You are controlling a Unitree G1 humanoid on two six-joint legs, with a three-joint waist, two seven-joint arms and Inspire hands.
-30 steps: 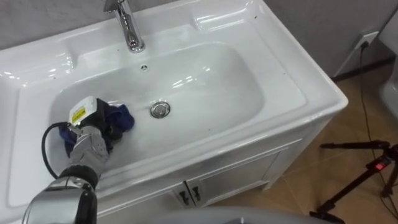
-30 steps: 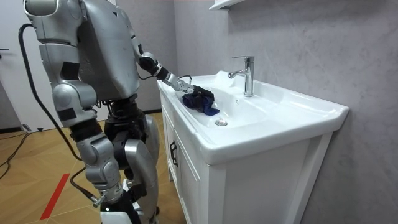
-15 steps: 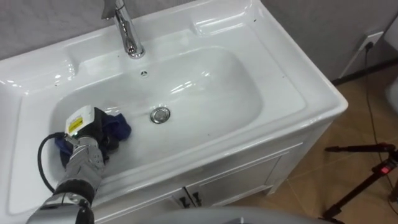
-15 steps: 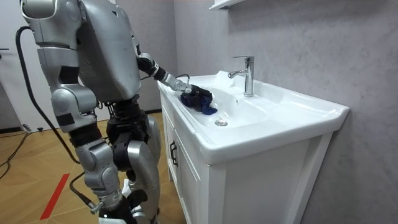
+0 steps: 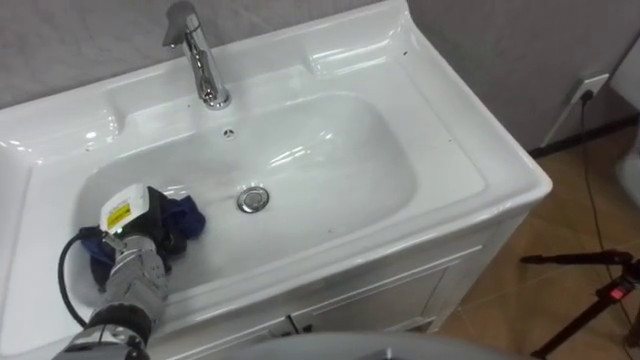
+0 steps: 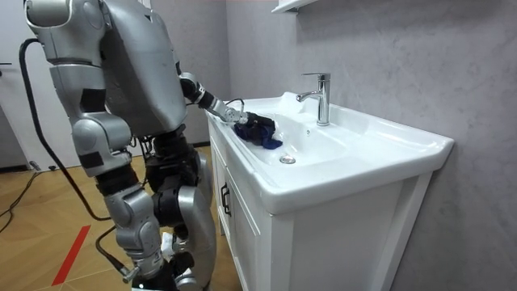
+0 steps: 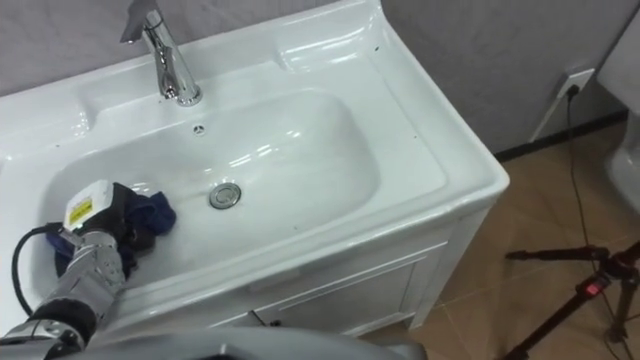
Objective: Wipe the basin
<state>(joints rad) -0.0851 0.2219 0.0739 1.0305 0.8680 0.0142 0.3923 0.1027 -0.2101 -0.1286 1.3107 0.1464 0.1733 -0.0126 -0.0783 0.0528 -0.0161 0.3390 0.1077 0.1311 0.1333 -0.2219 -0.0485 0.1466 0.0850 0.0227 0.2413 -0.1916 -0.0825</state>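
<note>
A grey, rough-textured wall [image 6: 388, 56] is being seen behind a white cabinet [image 6: 250, 242] that is being stood against it. The cabinet's doors are being kept closed, and small dark handles [image 6: 225, 200] are being shown on them. A white shelf [image 6: 295, 6] is being carried high on the wall. The floor [image 6: 40, 218] is being covered by light wooden boards, with a red strip [image 6: 73, 250] being shown at the room view's lower left. A dark cable [image 5: 560, 125] is being led down from a wall socket [image 5: 594, 85], and a black tripod [image 5: 590, 275] is being stood nearby. Everything is being lit softly and evenly.
</note>
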